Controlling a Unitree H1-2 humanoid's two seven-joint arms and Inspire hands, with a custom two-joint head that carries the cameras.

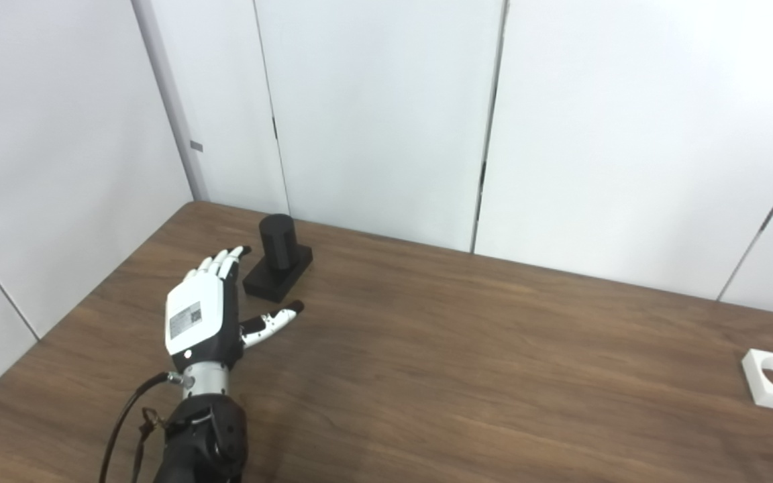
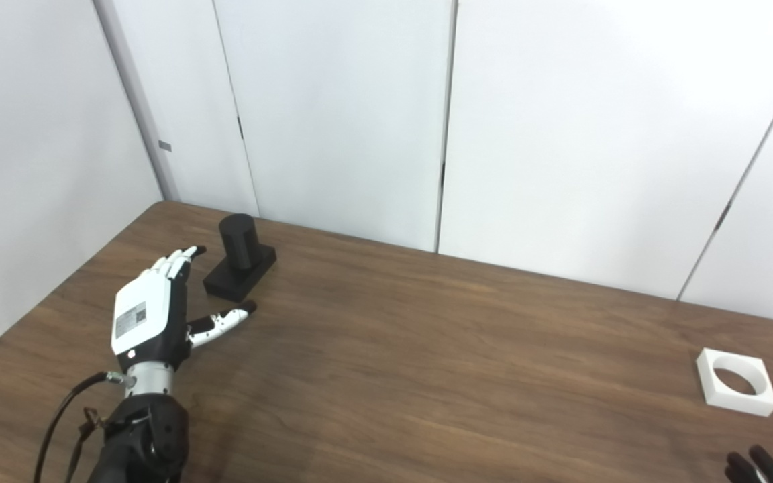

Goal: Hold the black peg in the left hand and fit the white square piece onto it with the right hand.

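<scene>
Your black peg (image 1: 278, 255) upright on its square base, far left of the table (image 2: 427, 376), axis vertical, left hand (image 1: 207, 314) spread and empty just beside it (not touching), white square piece (image 2: 737, 381) flat at far right, hole up, right hand (image 2: 755, 466) barely in view, grip impossible to tell.

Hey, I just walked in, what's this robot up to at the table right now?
It is at the start of a peg-fitting job. The left hand is open, reaching toward the black cylindrical peg on its square base at the far left of the wooden table, not yet gripping it. The white square piece with a round hole lies untouched at the right. Only the right hand's fingertips show, near the bottom edge.
</scene>
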